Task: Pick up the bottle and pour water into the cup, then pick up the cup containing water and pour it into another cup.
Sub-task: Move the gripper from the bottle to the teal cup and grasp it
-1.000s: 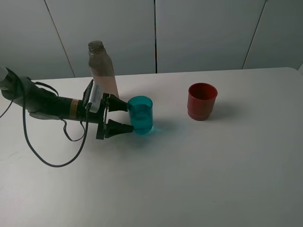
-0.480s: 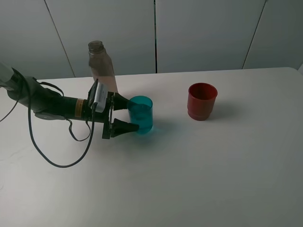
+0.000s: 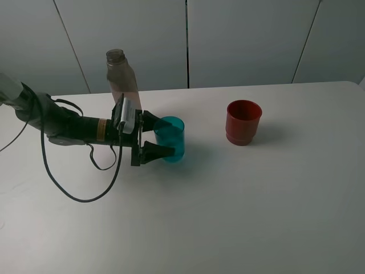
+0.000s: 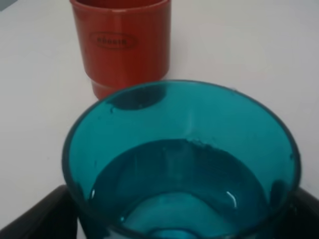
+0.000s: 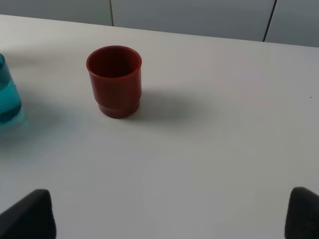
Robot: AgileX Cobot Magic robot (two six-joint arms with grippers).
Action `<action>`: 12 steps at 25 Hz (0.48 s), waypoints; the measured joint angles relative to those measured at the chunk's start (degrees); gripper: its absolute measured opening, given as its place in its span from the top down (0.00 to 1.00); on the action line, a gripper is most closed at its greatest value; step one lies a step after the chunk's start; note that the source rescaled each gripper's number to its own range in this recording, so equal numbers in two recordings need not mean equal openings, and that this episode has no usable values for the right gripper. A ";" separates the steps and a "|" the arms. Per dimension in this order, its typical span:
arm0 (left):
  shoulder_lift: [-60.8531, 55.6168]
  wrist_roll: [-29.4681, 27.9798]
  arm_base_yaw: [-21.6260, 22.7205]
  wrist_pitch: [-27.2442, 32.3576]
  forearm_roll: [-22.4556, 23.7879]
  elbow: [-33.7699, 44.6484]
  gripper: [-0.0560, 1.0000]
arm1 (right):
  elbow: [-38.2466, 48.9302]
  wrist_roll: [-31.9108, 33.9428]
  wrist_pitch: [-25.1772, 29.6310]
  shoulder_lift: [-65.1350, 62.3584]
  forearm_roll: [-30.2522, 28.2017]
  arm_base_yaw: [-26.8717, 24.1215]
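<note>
The teal cup (image 3: pixel 173 138) stands upright left of the table's centre, and the left wrist view shows water in the cup (image 4: pixel 182 164). My left gripper (image 3: pixel 157 136) lies level with it, open, one finger (image 3: pixel 158 152) on each side of the cup. I cannot tell whether the fingers touch it. The tall smoky bottle (image 3: pixel 122 80) stands upright just behind the left arm. The red cup (image 3: pixel 243 121) stands apart to the right, also seen as the red cup (image 4: pixel 122 42) beyond the teal one. My right gripper (image 5: pixel 166 214) is open above bare table, well short of the red cup (image 5: pixel 114 81).
A black cable (image 3: pixel 80 194) loops from the left arm onto the white table (image 3: pixel 256 205). The table's back edge meets a grey panelled wall (image 3: pixel 245 40). The teal cup (image 5: pixel 7 97) shows at the edge of the right wrist view.
My left gripper has slid to the right, so its open fingers now reach further along both sides of the teal cup. The cups and bottle have stayed put.
</note>
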 joint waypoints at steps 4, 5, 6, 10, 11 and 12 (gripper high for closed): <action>0.00 0.00 -0.61 0.93 -0.34 0.00 0.00 | 0.00 0.00 0.00 0.00 0.00 0.00; 0.00 0.00 -0.73 1.04 -0.48 0.00 0.00 | 0.00 0.00 0.00 0.00 0.00 0.00; 0.00 0.00 -0.84 1.33 -0.72 0.00 0.00 | 0.00 0.00 0.00 0.00 0.00 0.00; 0.00 0.00 -1.33 2.78 -1.91 0.00 0.00 | 0.00 0.00 0.00 0.00 0.00 0.00; 0.25 0.00 -1.42 2.92 -2.80 0.00 0.00 | 0.00 0.00 0.00 0.00 0.00 0.00; 0.64 0.00 -1.55 2.92 -3.53 0.00 0.00 | 0.00 0.00 0.00 0.00 0.00 0.00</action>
